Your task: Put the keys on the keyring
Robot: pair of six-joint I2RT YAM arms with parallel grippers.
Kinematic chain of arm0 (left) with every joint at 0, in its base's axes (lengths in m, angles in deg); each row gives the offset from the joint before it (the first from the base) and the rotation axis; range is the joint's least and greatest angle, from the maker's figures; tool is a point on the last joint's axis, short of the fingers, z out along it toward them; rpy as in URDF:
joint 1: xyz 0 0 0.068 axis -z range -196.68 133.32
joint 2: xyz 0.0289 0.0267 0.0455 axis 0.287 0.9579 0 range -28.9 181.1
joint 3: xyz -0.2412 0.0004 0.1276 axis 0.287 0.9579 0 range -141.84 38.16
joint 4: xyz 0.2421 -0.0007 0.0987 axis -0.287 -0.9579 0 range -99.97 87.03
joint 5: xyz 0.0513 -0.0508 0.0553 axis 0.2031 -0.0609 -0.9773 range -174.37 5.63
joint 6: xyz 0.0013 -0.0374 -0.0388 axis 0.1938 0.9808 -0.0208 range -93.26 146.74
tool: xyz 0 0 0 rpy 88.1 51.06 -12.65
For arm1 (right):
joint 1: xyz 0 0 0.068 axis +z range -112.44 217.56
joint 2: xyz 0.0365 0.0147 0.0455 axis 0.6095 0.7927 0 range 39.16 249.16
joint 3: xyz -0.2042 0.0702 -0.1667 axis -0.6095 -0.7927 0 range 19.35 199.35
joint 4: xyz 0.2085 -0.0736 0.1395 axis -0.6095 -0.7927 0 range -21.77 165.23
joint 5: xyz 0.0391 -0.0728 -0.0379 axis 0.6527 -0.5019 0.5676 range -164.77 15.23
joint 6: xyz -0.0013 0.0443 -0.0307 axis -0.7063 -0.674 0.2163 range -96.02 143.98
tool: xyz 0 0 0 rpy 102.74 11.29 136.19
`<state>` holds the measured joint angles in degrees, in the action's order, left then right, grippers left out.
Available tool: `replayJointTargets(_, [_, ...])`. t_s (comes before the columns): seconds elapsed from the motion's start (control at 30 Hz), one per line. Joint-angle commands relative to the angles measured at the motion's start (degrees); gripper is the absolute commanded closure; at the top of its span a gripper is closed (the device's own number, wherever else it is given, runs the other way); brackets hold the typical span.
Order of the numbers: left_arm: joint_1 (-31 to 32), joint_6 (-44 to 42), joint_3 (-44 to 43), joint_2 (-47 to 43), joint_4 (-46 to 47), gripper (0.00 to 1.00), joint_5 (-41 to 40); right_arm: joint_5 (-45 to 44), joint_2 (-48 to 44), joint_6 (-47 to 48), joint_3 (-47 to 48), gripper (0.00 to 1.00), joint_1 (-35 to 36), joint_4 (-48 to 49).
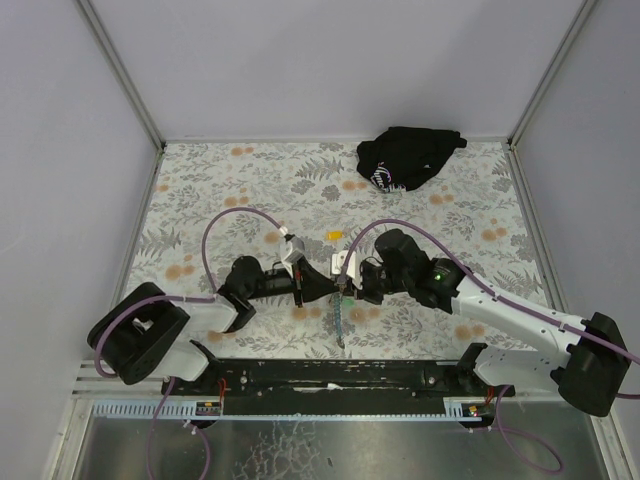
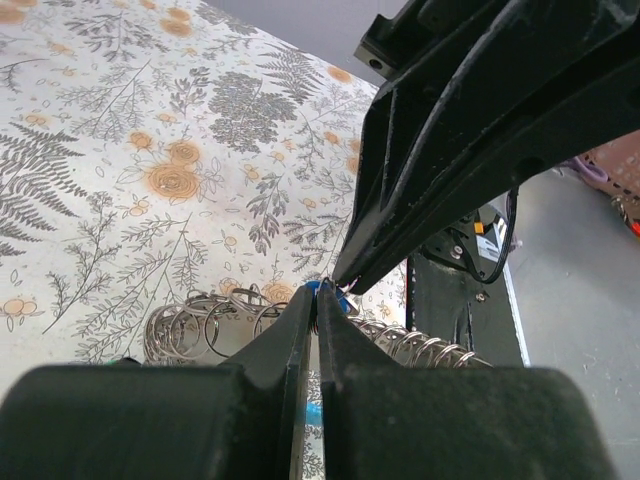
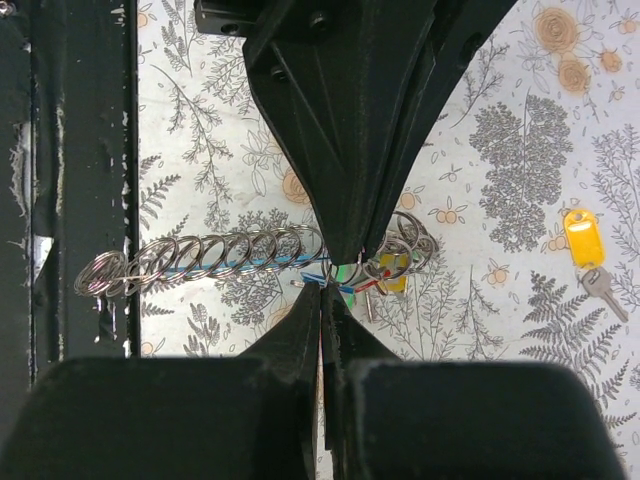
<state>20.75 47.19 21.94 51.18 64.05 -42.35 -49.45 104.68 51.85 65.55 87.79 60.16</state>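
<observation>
As the clenched left pincer and right pincer meet tip to tip at the keyring, a yellow-tagged key lies apart, beyond them.

Keyring chain: silvery metal split rings, bright & shiny, w/ a blue strand through them; small green/red plastic bits at one end. Yellow tag: glossy plastic. Key next to it: duller silver metal. Left gripper & right gripper: black plastic, smooth, semi-matt w/ faint sheen. Table cover: floral print, smooth, low sheen. Bundle: black cloth, matt, soft-looking. Cable: purple, smooth sheath.
</observation>
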Motion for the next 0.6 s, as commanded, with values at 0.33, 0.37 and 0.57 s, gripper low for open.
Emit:
replayJointTargets(0.33, [1.9, 7.4, 4.6, -5.1, 8.4, 1.0, -19.9, 1.0, 2.9, -0.8, 2.7, 1.0, 1.6, 0.5])
replayJointTargets(0.37, [2.0, 7.9, 5.2, -5.0, 9.5, 1.0, -21.0, 0.7, 3.0, -0.9, 2.7, 1.0, 1.8, 0.8])
replayJointTargets(0.57, [3.1, 10.8, 8.1, -3.5, 17.5, 1.0, -28.1, -6.4, 3.5, -2.0, 2.1, 1.0, 4.0, 3.6])
